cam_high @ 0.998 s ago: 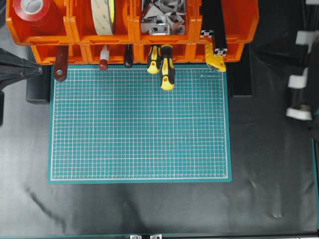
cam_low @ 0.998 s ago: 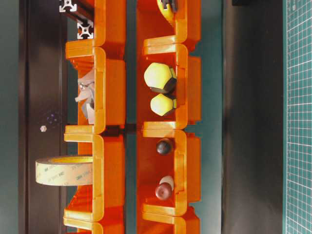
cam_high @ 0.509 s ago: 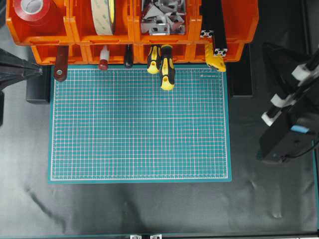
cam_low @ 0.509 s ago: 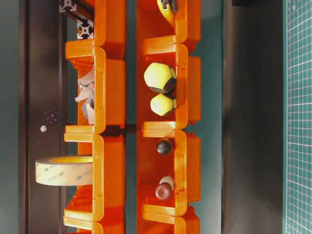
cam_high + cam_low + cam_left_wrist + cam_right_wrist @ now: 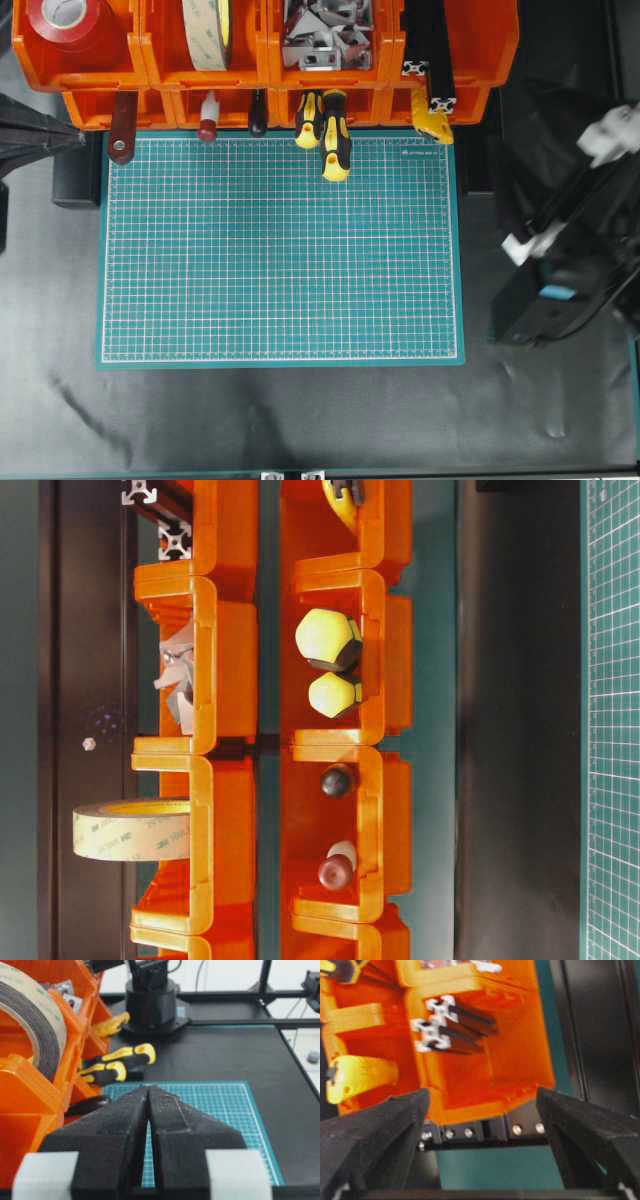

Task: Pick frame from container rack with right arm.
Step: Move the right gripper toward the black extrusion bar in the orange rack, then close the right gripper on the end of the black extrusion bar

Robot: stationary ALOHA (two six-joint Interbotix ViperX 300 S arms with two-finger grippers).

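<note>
Long black slotted aluminium frame (image 5: 432,55) in orange plastic container rack (image 5: 470,45): likely rigid, light, slick; best gripped near silvery end; right gripper (image 5: 480,1130) wide open, empty.

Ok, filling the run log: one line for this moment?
right gripper: open, empty | frames: in container rack | left gripper: shut

So there's two black frame bars (image 5: 428,60), two tape rolls (image 5: 207,30), two yellow-and-black screwdrivers (image 5: 333,135), and one green cutting mat (image 5: 280,250).
</note>
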